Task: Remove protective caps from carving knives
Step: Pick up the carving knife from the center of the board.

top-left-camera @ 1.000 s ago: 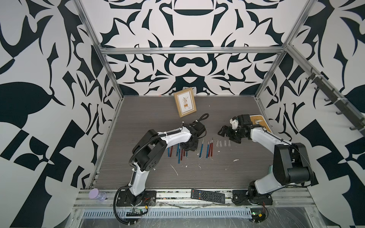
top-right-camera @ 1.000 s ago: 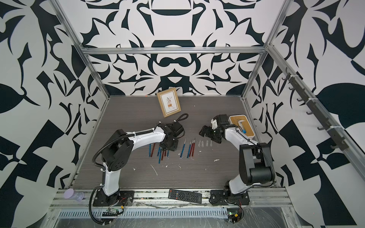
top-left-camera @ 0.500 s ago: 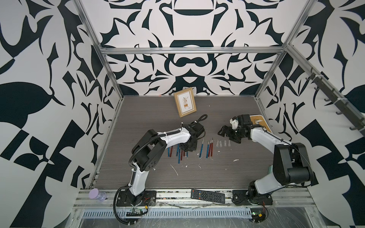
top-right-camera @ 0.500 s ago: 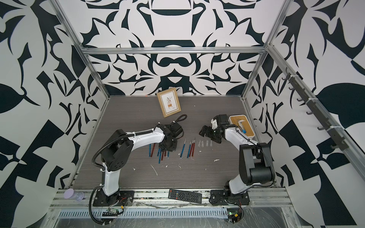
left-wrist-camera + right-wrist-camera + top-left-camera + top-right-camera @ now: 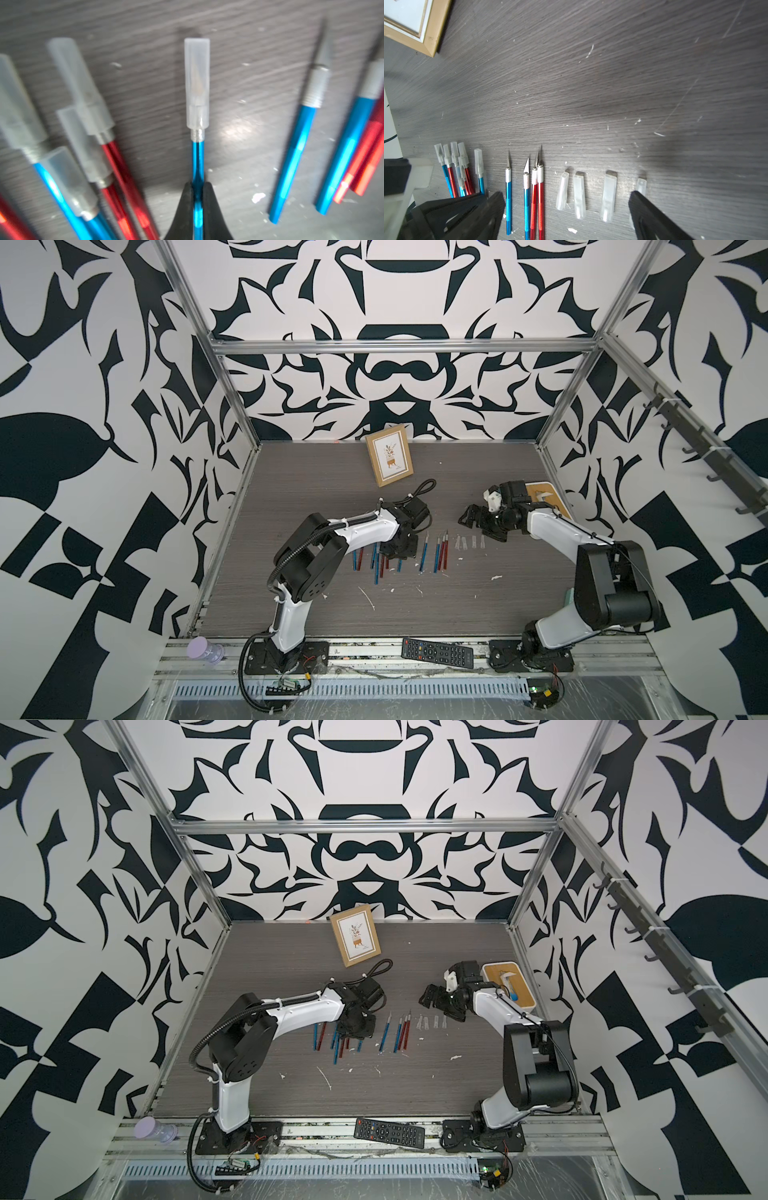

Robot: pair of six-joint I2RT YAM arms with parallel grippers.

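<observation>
My left gripper [image 5: 198, 186] is shut on the handle of a blue carving knife [image 5: 198, 158] whose blade still wears its whitish protective cap [image 5: 197, 83]. In both top views this gripper [image 5: 399, 549] sits low over the left knife cluster. Other capped knives [image 5: 454, 166] lie beside it. Several bare-bladed blue and red knives [image 5: 534, 197] lie side by side to their right. Several loose caps [image 5: 579, 195] lie in a row further right. My right gripper [image 5: 566, 198] hangs open above those caps, holding nothing; a top view shows it [image 5: 478, 522] just behind the row.
A framed picture [image 5: 390, 460] leans near the back wall. A wooden-topped tray [image 5: 544, 497] sits at the right wall behind the right arm. A black remote [image 5: 437, 652] and a purple-lidded jar [image 5: 205, 649] rest on the front rail. White flecks [image 5: 368, 597] dot the floor.
The left gripper's jaws have come together on the blue knife's handle. The right arm has stayed nearly still, jaws wide.
</observation>
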